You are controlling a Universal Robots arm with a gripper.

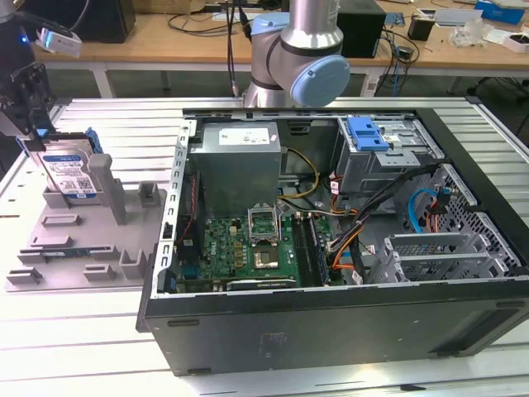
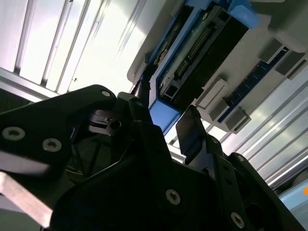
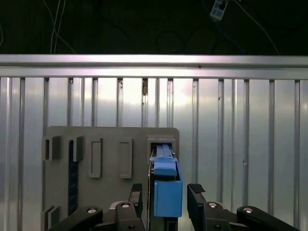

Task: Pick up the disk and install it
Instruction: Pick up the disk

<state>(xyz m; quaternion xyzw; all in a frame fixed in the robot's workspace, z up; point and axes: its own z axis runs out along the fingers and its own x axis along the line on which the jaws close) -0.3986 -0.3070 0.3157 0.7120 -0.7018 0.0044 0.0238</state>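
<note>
Above slotted grey plastic holder (image 3: 110, 144), black fingers (image 3: 196, 193) apart, flanking upright disk (image 3: 167, 195), smooth blue rectangular caddy edge.

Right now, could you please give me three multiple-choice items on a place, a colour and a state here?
1. The disk stands: A in the grey holder; B inside the computer case; C flat on the table.
2. Its caddy is: A red; B blue; C green.
3. The jaws are: A shut on the disk; B open, flanking the disk; C holding a cable.
Answers: A, it stands upright in the holder at the exterior view's left; B, blue edge in the first wrist view; B, gaps show on both sides.
</note>
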